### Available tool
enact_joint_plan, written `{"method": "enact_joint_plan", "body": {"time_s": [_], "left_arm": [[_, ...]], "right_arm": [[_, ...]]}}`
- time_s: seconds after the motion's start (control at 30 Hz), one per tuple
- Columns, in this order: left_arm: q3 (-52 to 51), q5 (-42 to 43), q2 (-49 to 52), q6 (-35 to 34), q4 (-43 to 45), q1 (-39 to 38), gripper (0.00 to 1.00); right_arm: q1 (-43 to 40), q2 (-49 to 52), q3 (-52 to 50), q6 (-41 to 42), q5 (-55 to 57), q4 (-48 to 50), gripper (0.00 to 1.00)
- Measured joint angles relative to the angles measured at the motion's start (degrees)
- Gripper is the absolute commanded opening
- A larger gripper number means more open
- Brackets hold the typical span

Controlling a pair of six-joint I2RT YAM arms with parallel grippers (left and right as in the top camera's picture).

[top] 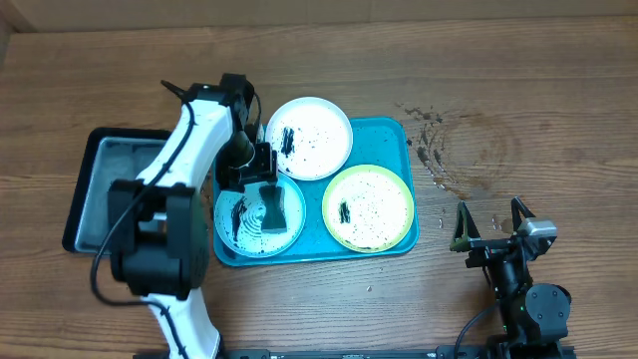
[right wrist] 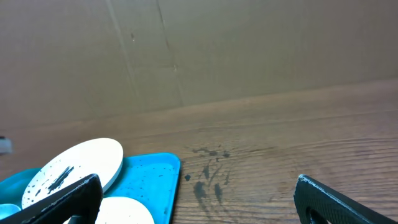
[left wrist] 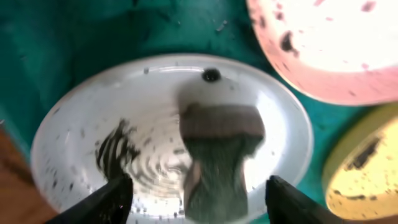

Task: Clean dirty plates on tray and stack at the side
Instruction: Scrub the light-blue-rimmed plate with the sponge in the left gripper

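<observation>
**Left fingers astride sponge on blue plate: all three plates in tray**

Left fingers (left wrist: 115, 199) stand open over the light blue plate (top: 249, 236), one on each side of a dark sponge (top: 271, 204) that lies flat on that plate. One finger is well clear of the sponge and the other is close beside it. They have hold of nothing.

Turquoise tray (top: 389, 135) sits on the table (top: 558, 100) and holds all three plates side by side:
- Light blue plate: at the left end, nearer the robot. It carries the sponge, a black smear beside it and scattered specks.
- White plate (top: 311, 137): at the far side, with its edge riding over the tray's far rim. It has one black smear and many specks.
- Yellow-green plate (top: 367, 206): at the right end, with one black smear and fine specks.

Black tray (top: 92, 150) with a grey inside lies just left of the turquoise tray. The left arm partly covers it, so its contents cannot be made out.

Right fingers (top: 488, 227) are spread fully and empty, over bare table well to the right of the turquoise tray. Dark specks (top: 431, 150) mark the table off that tray's far right corner.
</observation>
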Motion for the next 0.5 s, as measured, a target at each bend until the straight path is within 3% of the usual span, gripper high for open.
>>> {"method": "enact_joint_plan", "body": {"time_s": [0.27,0.5], "left_arm": [[-0.4,3.1,-4.5,-0.7,0.9,-3.1,0.68],[-8.5,1.2,-4.5,-5.8,5.3,-8.8,0.68]], "right_arm": [[0.0,0.0,0.0,0.0,0.0,0.0,1.0],[0.0,0.0,0.0,0.0,0.0,0.0,1.0]]}}
